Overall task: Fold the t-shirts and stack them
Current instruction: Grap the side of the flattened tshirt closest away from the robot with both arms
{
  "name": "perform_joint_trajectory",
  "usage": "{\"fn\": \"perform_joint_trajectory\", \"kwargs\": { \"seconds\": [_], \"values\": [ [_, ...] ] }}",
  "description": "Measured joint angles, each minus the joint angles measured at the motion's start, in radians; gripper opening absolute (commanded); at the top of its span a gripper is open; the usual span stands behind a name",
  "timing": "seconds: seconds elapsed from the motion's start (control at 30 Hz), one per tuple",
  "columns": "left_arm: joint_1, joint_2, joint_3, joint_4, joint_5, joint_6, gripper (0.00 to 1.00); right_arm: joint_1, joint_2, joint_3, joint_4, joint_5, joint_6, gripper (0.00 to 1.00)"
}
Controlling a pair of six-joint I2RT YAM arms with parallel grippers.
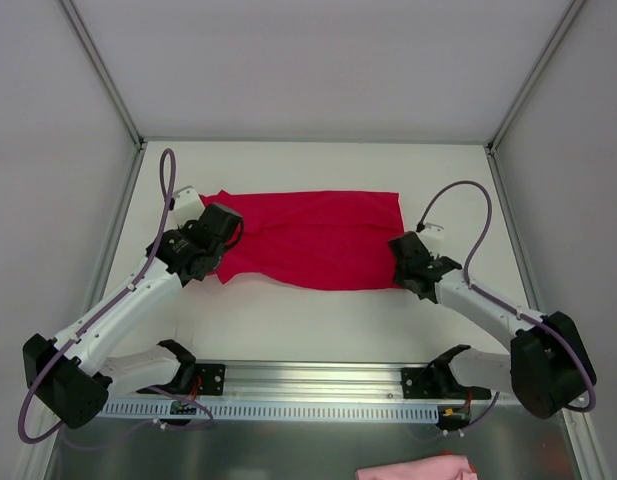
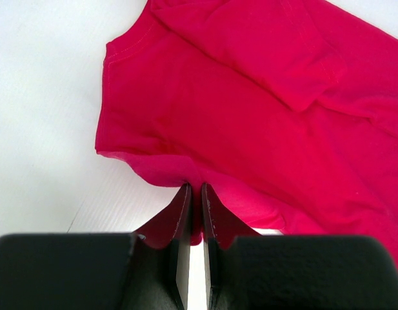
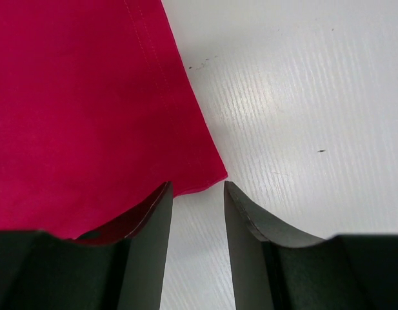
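t-shirt point(image 1: 313, 238) runs long side-to-side | left jaws pinched shut on its near-left edge | right jaws open, hem corner right at their mouth

White-shelled left arm point(image 1: 123, 305) and right arm point(image 1: 483, 300), black joints and bases, mauve cables point(image 1: 458, 183) looping off each wrist, black wedge-shaped fingers point(image 3: 147, 258)

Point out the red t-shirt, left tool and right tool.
red t-shirt point(image 1: 313, 240), top external view, middle of the cloth
left tool point(image 2: 195, 188), left wrist view, between its fingertips
right tool point(image 3: 197, 185), right wrist view, between its fingertips
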Motion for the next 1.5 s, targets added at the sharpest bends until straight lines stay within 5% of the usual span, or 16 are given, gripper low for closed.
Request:
{"fn": "perform_joint_trajectory", "kwargs": {
  "seconds": [0.9,1.0,1.17,1.5],
  "values": [
    [0.0,0.0,-0.003,0.0,0.0,0.014,0.0,-0.017,0.127,0.011,-0.001,0.015,0.042,0.42],
    [0.0,0.0,-0.003,0.0,0.0,0.015,0.0,-0.029,0.13,0.005,0.014,0.011,0.04,0.35],
    [0.0,0.0,-0.003,0.001,0.0,0.016,0.0,-0.037,0.128,-0.011,0.046,0.003,0.04,0.02],
    [0.0,-0.005,-0.003,0.002,0.0,0.017,0.0,-0.04,0.091,-0.018,0.046,-0.008,0.029,0.01]
  ]
}}
